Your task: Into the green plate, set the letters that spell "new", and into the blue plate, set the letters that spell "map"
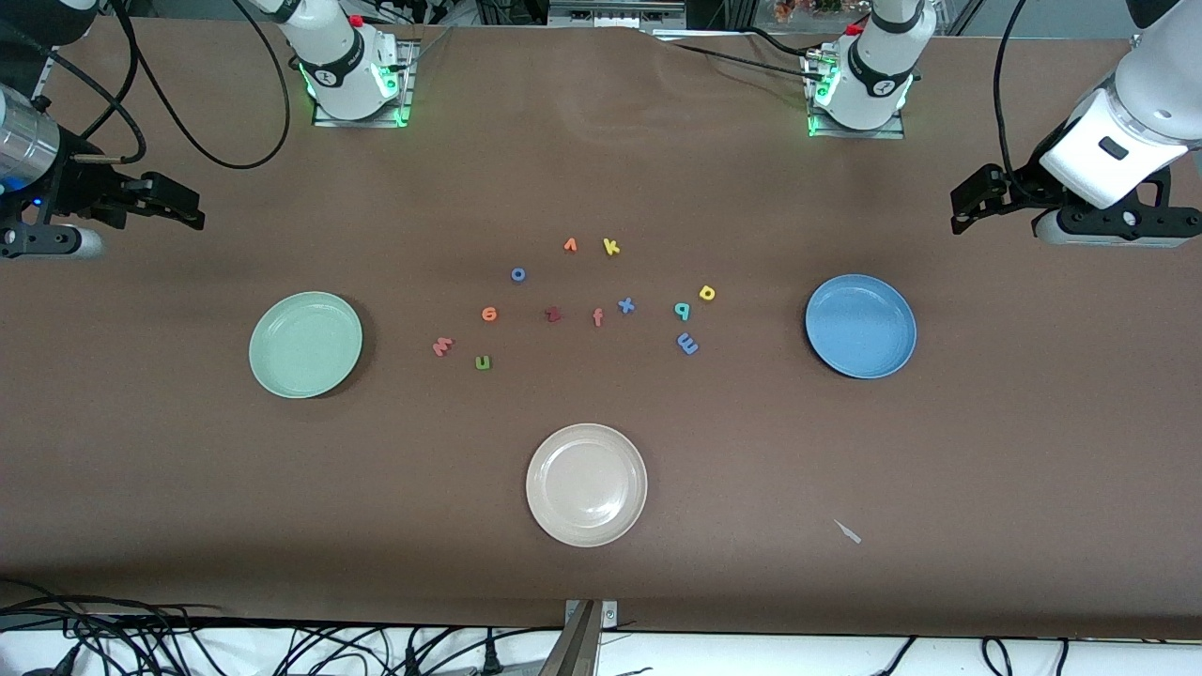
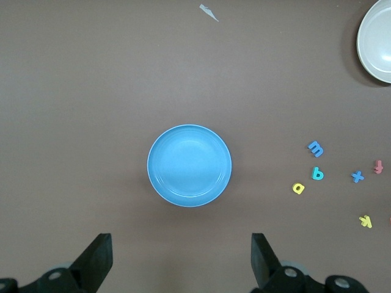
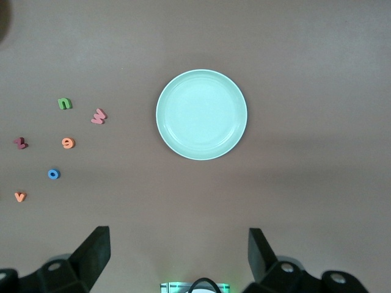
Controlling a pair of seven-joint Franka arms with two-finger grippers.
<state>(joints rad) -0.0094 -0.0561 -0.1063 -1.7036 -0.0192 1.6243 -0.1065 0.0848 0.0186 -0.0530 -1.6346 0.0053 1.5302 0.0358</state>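
The green plate [image 1: 305, 345] [image 3: 201, 115] and the blue plate [image 1: 860, 326] [image 2: 189, 166] both hold nothing. Green "n" [image 1: 483, 362] [image 3: 65, 103], orange "e" [image 1: 489, 314] [image 3: 68, 143] and salmon "w" [image 1: 442, 346] [image 3: 98, 115] lie on the table beside the green plate. Blue "m" [image 1: 687, 344] [image 2: 316, 148], teal "p" [image 1: 682, 310] [image 2: 317, 174] and yellow "a" [image 1: 707, 293] [image 2: 298, 188] lie beside the blue plate. My left gripper [image 1: 964, 208] [image 2: 181, 256] hangs open and empty over the table at the left arm's end. My right gripper [image 1: 191, 212] [image 3: 180, 253] hangs open and empty at the right arm's end.
A cream-white plate [image 1: 586, 484] sits nearest the front camera. Between the coloured plates lie a yellow "k" [image 1: 611, 247], an orange arrow-like letter [image 1: 570, 245], a blue "o" [image 1: 517, 274], a blue "x" [image 1: 626, 305], a salmon "f" [image 1: 597, 318] and a dark red letter [image 1: 553, 314].
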